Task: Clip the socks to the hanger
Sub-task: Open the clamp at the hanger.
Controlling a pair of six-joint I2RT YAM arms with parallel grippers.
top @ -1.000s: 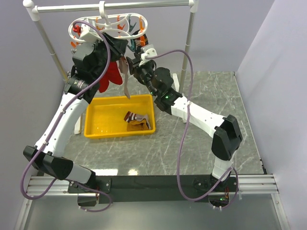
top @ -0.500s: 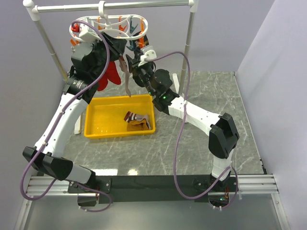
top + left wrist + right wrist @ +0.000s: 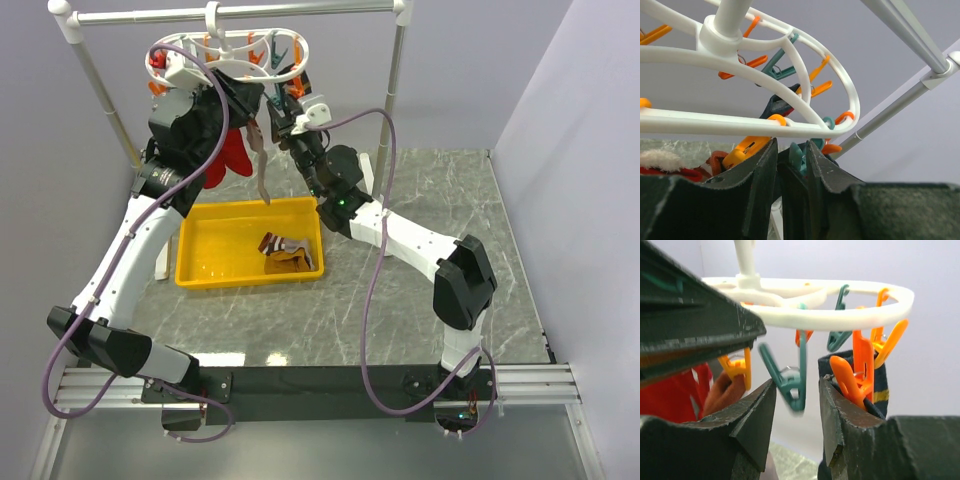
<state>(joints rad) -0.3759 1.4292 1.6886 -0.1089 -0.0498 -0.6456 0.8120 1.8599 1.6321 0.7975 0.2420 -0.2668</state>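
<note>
The white hanger hangs from the rail, with a red sock clipped under it. My left gripper sits just beneath the ring, part open, not gripping the grey-beige sock that dangles below it. A teal clothespin pokes up between its fingers. My right gripper is raised under the ring, open, its fingers on either side of a swinging teal clothespin without pressing it. An orange clothespin holds a dark sock beside the right finger.
A yellow tray on the marble table holds more socks. The white pole-and-rail stand carries the hanger. A brown sock hangs from a yellow-orange pin to the left of my right gripper. Purple cables loop over both arms.
My right gripper has risen slightly, still under the hanger ring next to the left gripper. The left arm has shifted only slightly, still part open.
</note>
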